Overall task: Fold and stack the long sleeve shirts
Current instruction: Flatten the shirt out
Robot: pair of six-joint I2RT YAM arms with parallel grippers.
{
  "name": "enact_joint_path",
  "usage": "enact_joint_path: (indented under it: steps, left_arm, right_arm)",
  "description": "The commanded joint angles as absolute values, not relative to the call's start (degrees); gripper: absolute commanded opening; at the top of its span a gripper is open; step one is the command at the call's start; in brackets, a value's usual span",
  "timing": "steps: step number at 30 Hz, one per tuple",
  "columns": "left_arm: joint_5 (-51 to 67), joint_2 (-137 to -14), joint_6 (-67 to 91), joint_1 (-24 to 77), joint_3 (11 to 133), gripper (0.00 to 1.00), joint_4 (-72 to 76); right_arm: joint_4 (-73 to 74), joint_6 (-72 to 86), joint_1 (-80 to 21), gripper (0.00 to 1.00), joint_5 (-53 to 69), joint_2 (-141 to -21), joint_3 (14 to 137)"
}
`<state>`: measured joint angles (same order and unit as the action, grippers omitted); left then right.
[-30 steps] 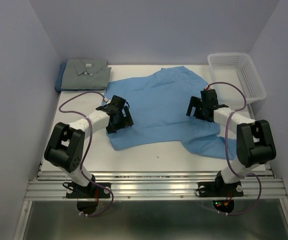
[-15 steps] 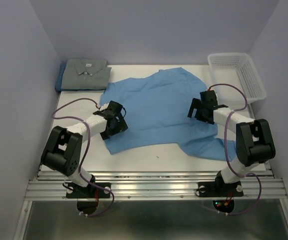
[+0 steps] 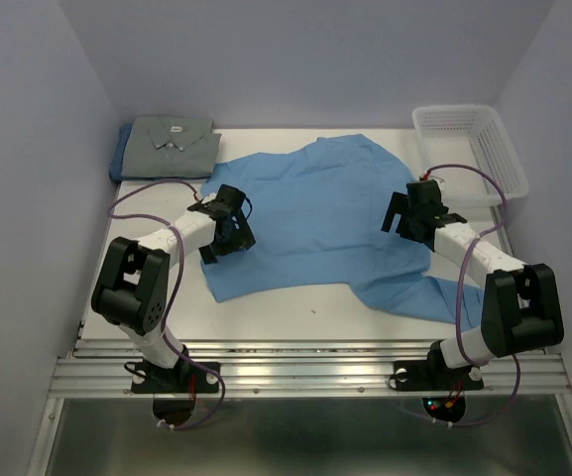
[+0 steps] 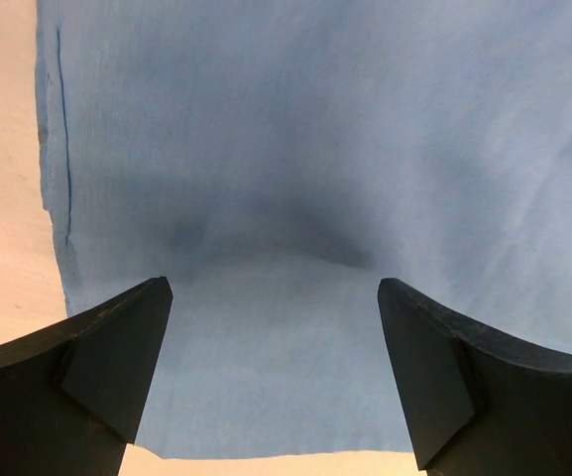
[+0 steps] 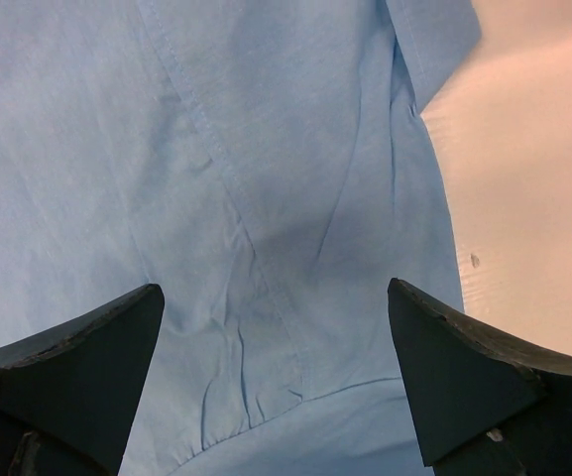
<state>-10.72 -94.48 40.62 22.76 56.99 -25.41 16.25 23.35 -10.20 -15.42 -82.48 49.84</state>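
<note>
A light blue shirt [image 3: 310,213] lies spread across the middle of the table, one sleeve trailing to the near right. A folded grey shirt [image 3: 174,144] with a white neck label sits at the far left on a darker blue one [image 3: 119,159]. My left gripper [image 3: 228,226] hangs open over the light blue shirt's left edge; in the left wrist view blue cloth [image 4: 295,248] fills the gap between the fingers [image 4: 117,357]. My right gripper [image 3: 404,216] is open above the shirt's right side, over a sleeve seam [image 5: 266,297].
A white plastic mesh basket [image 3: 472,149] stands at the far right corner. Purple cables loop from both arms. Bare white table [image 3: 305,307] shows along the near edge and at the left. Walls close in on three sides.
The left gripper swung out to the shirt's left edge and back a little. The right arm shifted slightly right. The shirt's left hem and near edge have shifted. Both grippers stayed open.
</note>
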Motion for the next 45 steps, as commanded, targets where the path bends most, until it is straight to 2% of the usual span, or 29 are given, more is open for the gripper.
enact_joint_path:
  steps: [1, 6, 11, 18, 24, 28, 33, 37, 41, 45]
  left_arm:
    - [-10.5, -89.9, 37.3, 22.6, 63.0, 0.99, -27.0]
    - [-12.7, -93.6, 33.6, 21.3, 74.5, 0.99, -27.5]
    - [-9.6, -106.0, 29.8, 18.9, 87.1, 0.99, -27.6]
    - [-7.3, -117.9, 24.1, 17.0, 98.0, 0.99, -28.8]
    - [-3.3, -124.4, 21.5, 13.7, 102.7, 0.99, -27.8]
    - [-0.7, -132.1, 18.9, 12.7, 110.4, 0.99, -30.1]
    - [4.1, -142.5, 17.7, 12.0, 124.8, 0.99, -36.3]
    - [6.6, -142.5, 17.5, 12.0, 127.2, 0.99, -36.7]
    - [8.7, -134.5, 17.1, 12.1, 122.2, 0.99, -33.3]
    - [7.7, -127.2, 16.7, 13.1, 121.6, 0.99, -33.7]
  right_arm:
    - [14.8, 19.3, -10.5, 1.00, -15.8, -85.8, 54.7]
    - [11.4, 17.5, -10.5, 1.00, -14.7, -92.5, 61.9]
    - [12.5, 17.0, -10.5, 1.00, -15.4, -102.8, 68.2]
    - [12.9, 18.7, -9.9, 1.00, -19.9, -111.5, 74.5]
    - [13.6, 21.5, -5.7, 1.00, -17.6, -113.8, 74.9]
    - [13.6, 21.2, -3.7, 1.00, -19.9, -114.5, 74.2]
    - [13.5, 18.8, -3.7, 1.00, -17.1, -116.2, 76.6]
    - [13.6, 12.9, -3.7, 1.00, -11.3, -115.1, 78.8]
    - [13.3, 6.3, -6.1, 1.00, -6.7, -109.9, 79.5]
    - [14.8, 4.9, -11.7, 1.00, -9.4, -104.5, 80.1]
